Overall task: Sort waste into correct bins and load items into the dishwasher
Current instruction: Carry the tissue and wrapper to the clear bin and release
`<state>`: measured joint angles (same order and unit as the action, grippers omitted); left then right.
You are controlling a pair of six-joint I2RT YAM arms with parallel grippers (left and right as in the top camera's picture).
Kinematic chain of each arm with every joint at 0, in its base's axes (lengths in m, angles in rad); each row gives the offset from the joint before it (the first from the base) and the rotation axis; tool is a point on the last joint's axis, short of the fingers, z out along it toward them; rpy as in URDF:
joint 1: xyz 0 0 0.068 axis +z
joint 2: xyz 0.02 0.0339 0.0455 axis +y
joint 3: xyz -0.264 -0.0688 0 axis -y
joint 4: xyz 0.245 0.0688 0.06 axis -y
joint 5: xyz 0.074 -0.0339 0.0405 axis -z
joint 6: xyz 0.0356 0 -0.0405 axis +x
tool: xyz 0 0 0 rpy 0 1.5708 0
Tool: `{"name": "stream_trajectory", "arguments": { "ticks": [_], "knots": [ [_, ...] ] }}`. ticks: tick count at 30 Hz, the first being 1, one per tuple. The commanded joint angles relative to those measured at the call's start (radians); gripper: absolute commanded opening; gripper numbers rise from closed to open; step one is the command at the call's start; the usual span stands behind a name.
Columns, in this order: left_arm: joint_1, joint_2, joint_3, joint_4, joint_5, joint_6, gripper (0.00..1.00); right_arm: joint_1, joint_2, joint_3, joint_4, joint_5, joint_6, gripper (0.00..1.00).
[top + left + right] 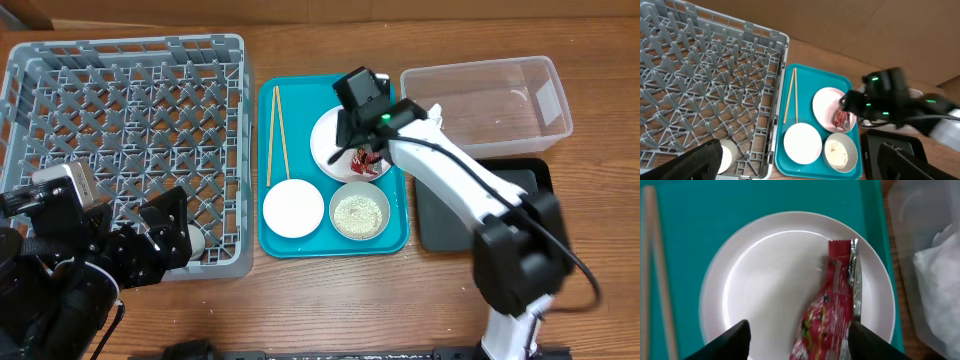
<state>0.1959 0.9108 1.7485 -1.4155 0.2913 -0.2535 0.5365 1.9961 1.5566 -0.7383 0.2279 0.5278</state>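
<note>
- I look down on a wooden desk point(330, 300) with a warm brown grain. A plain tan panel stands beyond its far edge.
- A grey dish rack point(125, 120), a square grid of pegs, fills the left side. A teal tray point(298, 130) lies just beside it in the middle.
- A clear tub point(487, 100) sits at the far right. A black tray point(440, 225) lies toward the near edge, partly covered by the right arm.
- The sauce packet point(832, 305) is small and red, printed with dark specks, with a silver sealed edge. It lies flat on the right half of a round white plate point(770, 280), which sits on the far right part of the teal tray.
- The right fingers point(732, 342) are spread apart low over the plate, one on each side of the packet, gripping nothing. I cannot tell whether the right-hand one touches the packet's edge.
- The left fingers point(697, 162) are spread wide and empty over the rack's near right corner.
- Two thin wooden chopsticks point(275, 135) lie side by side along the tray's left edge.
- Near the plate, toward the tray's near edge, sit a plain white bowl point(293, 208) and a rice bowl point(360, 212) holding white grains.
- A small white cup point(729, 152) stands in the rack's near corner, partly hidden by a left finger.
- The right wrist view cuts off the packet's lower end.
- A pale crumpled shape point(940, 280) shows through the tub's wall, too blurred for me to identify.
- In the left wrist view the right arm is smeared and hard to read.
</note>
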Motion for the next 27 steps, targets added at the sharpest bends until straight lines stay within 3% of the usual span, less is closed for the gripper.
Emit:
{"name": "stream_trajectory", "arguments": {
  "ticks": [1,4,6,9,13,23,27],
  "knots": [
    [-0.006,-0.001,0.007,0.001,-0.010,0.022,1.00,-0.022,0.096,0.000,0.029,0.067,0.075,0.64],
    [-0.006,-0.001,0.007,0.001,-0.010,0.022,1.00,-0.022,0.130,0.000,0.039,0.067,0.075,0.64],
    [-0.006,-0.001,0.007,0.001,-0.010,0.022,1.00,-0.022,0.140,0.000,0.039,0.067,0.075,0.58],
    [-0.006,-0.001,0.007,0.001,-0.010,0.022,1.00,-0.021,0.144,0.000,0.029,0.058,0.076,0.39],
    [-0.006,-0.001,0.007,0.001,-0.010,0.022,1.00,-0.021,0.144,0.001,0.006,0.018,0.075,0.06],
    [-0.006,-0.001,0.007,0.001,-0.010,0.022,1.00,-0.050,-0.033,0.105,-0.104,0.018,0.067,0.04],
    [-0.006,-0.001,0.007,0.001,-0.010,0.022,1.00,-0.111,-0.157,0.107,-0.125,0.017,-0.011,0.04]
  ]
}}
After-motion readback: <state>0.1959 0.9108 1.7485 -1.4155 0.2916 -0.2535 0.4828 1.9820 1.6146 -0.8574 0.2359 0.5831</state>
